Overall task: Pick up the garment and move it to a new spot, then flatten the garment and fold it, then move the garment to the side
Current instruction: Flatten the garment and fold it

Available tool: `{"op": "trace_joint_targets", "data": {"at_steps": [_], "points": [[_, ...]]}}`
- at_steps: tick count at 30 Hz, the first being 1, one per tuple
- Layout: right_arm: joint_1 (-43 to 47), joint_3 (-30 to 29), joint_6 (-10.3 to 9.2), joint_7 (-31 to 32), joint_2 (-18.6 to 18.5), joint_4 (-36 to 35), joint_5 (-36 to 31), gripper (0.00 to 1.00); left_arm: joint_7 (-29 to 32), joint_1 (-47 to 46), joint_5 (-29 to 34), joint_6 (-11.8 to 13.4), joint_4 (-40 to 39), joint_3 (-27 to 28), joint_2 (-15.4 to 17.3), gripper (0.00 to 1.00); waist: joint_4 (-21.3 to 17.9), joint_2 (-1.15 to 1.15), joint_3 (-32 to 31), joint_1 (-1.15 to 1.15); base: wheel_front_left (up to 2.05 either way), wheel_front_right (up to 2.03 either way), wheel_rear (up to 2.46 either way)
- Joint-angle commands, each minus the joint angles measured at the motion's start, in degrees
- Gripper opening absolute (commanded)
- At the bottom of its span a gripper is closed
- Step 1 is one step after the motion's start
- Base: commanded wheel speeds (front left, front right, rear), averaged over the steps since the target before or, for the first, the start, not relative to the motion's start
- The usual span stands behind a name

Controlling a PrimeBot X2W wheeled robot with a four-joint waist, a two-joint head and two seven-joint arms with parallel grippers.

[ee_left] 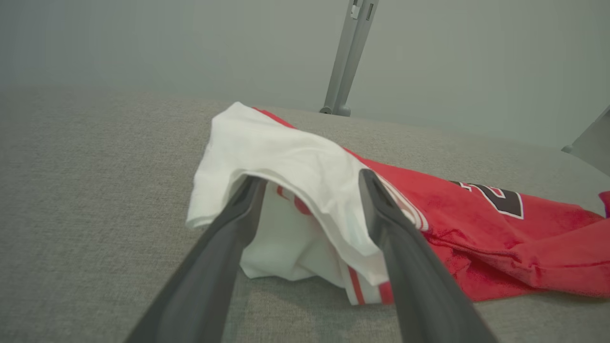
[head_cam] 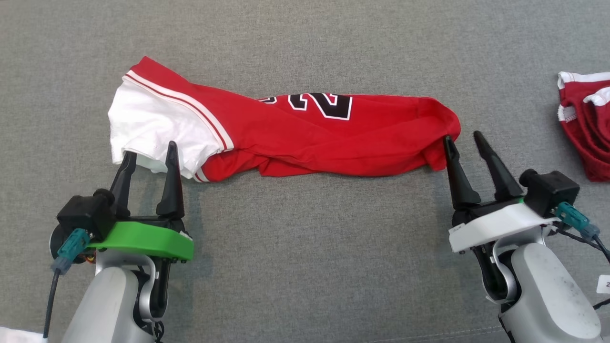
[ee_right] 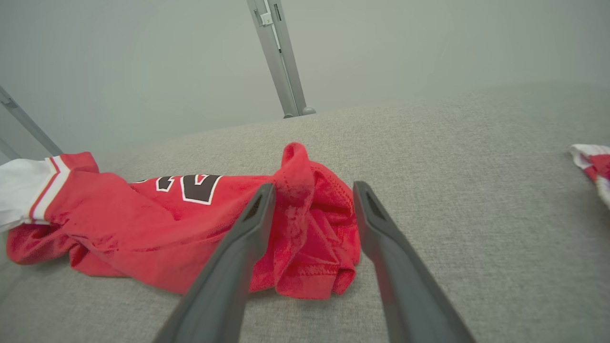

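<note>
Across the middle of the grey tabletop [head_cam: 305,247], the garment [head_cam: 295,138], a red jersey with a white sleeve and black numerals, is lying stretched out sideways in a loose, rumpled band. At its white end the left gripper [head_cam: 151,150] is hovering with its fingers [head_cam: 170,181] spread wide, and the sleeve's edge is sitting between their tips. In the left wrist view the white cloth [ee_left: 286,157] is draping over the gap between the fingers [ee_left: 224,247], neither of which is pinching it. At the red end the right gripper [head_cam: 462,137] is likewise holding its fingers apart. One finger is touching the bunched hem and the other is standing just beside it over bare tabletop. In the right wrist view the hem's folds [ee_right: 310,238] are lying between the two fingers [ee_right: 381,247]. Well apart, at the right edge, a second red-and-white garment [head_cam: 586,128] is lying crumpled.
</note>
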Motion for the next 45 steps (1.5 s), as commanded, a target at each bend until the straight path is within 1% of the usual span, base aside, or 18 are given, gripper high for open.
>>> {"op": "trace_joint_targets", "data": {"at_steps": [1,4,5,8,10,14,18,24,31,45], "points": [[1.53,-2.02,-0.02,-0.4,0.76,-1.34,-1.55,1.0,-1.39,1.42,1.79,0.7,-1.62,0.68,0.43,1.0,0.14,0.0,-0.98,0.0,0.0,0.0,0.0],[3.07,-4.91,-0.02,-0.41,1.79,-4.66,-4.65,1.0,-2.07,2.43,4.05,2.04,-4.12,2.0,0.3,1.0,0.28,0.0,-2.05,0.0,0.0,0.0,0.0],[3.07,-4.91,-0.02,-0.41,1.79,-4.66,-4.65,1.0,-2.07,2.43,4.05,2.04,-4.12,2.0,0.3,1.0,0.28,0.0,-2.05,0.0,0.0,0.0,0.0],[4.93,-6.96,-0.02,-0.42,2.49,-7.67,-7.95,1.0,-2.36,3.61,5.97,3.23,-6.86,3.45,0.13,1.0,0.41,0.0,-3.05,0.0,0.0,0.0,0.0],[5.61,-8.02,-0.02,-0.42,2.92,-9.74,-9.61,1.0,-2.41,4.1,7.58,3.58,-8.96,4.76,0.18,1.0,0.47,0.0,-3.63,0.0,0.0,0.0,0.0],[7.37,-9.58,-0.02,-0.42,3.45,-12.36,-12.38,1.0,-2.44,5.62,9.67,3.04,-12.26,6.6,0.1,1.0,0.6,0.0,-5.14,0.0,0.0,0.0,0.0],[8.85,-10.27,-0.02,-0.43,3.53,-13.8,-13.85,1.0,-2.36,8.03,11.38,2.23,-14.14,6.84,0.74,1.0,0.66,0.0,-6.98,0.0,0.0,0.0,0.0],[11.93,-10.41,-0.02,0.51,3.31,-14.89,-14.36,1.0,-2.33,12.7,11.79,1.32,-15.87,6.61,1.43,1.0,0.83,0.0,-10.34,0.0,0.0,0.0,0.0],[14.89,-10.39,-0.02,1.84,3.27,-15.54,-13.62,1.0,-1.84,16.07,10.84,0.62,-14.63,5.71,1.59,1.0,0.9,0.0,-13.54,0.0,0.0,0.0,0.0],[16.22,-10.35,-0.02,2.65,3.68,-15.91,-12.44,1.0,-0.76,16.23,9.8,0.9,-13.12,5.02,1.78,1.0,1.08,0.0,-14.14,0.0,0.0,0.0,0.0]]}}
